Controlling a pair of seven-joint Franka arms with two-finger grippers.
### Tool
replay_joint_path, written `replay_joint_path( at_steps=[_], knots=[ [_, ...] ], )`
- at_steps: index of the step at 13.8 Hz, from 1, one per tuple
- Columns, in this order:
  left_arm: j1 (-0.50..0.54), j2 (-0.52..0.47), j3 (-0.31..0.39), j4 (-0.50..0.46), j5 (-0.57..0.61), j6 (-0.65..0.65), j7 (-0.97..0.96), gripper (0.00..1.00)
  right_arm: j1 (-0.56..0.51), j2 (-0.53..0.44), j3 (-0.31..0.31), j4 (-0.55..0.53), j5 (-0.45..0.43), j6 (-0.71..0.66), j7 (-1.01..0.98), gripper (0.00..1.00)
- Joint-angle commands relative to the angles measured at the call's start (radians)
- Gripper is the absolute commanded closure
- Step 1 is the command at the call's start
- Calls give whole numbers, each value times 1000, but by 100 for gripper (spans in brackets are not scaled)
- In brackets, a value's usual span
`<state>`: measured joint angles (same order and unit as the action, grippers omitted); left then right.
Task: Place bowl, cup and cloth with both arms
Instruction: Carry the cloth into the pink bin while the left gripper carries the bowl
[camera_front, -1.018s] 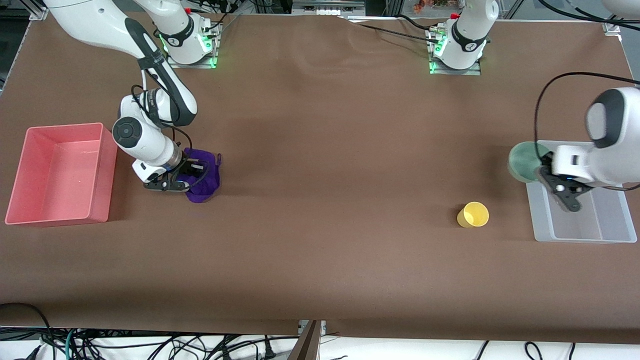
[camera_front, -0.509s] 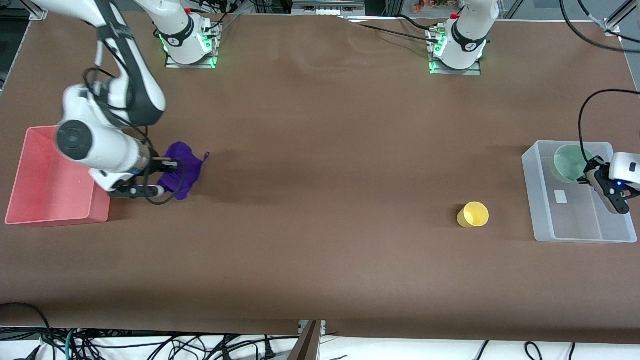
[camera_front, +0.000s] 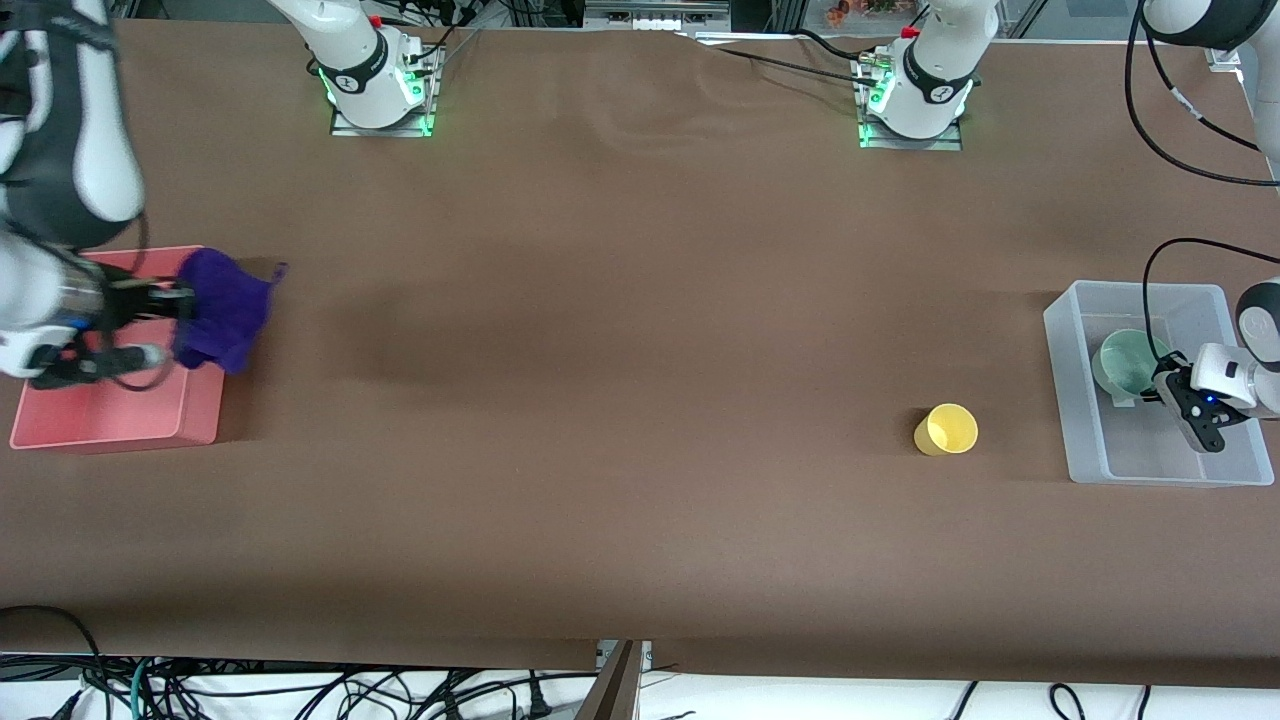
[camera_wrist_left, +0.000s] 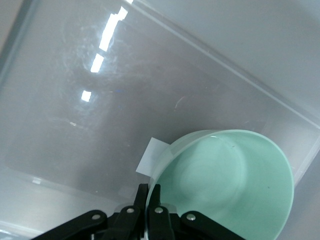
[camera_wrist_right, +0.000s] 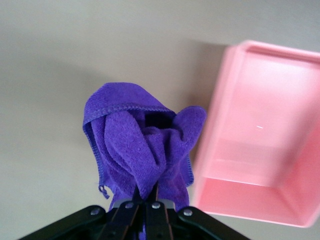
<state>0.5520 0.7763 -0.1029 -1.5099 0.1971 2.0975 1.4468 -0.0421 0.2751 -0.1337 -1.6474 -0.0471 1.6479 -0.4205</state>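
Fingers of the left gripper (camera_front: 1160, 388) are pinching the rim of the smooth mint-green bowl (camera_front: 1125, 360), holding it tilted inside the clear plastic bin (camera_front: 1070, 400) at the left arm's end of the table. Those of the right gripper (camera_wrist_right: 146, 205) are clamping the soft, bunched purple cloth (camera_front: 222, 308), dangling it over the edge of the empty pink bin (camera_front: 110, 415). Sitting upright on the brown table, the yellow cup (camera_front: 947, 429) is resting near the clear bin. Much of the right arm is being cut off by the front view's edge.
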Motion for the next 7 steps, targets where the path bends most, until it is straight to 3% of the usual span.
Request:
replay_joint_path(
  at_steps=[1, 2, 3, 7],
  knots=[
    [5, 12, -11, 33, 9, -13, 20, 65, 4, 16, -92, 17, -5, -22, -125, 100],
    [6, 8, -12, 34, 4, -14, 24, 16, 4, 21, -119, 15, -10, -20, -130, 100],
    [8, -2, -14, 37, 4, -17, 24, 0, 2, 26, -141, 12, -28, -13, -133, 100],
    [-20, -103, -27, 40, 4, -83, 12, 0, -13, 36, -175, -21, -77, 51, -141, 100]
  ],
)
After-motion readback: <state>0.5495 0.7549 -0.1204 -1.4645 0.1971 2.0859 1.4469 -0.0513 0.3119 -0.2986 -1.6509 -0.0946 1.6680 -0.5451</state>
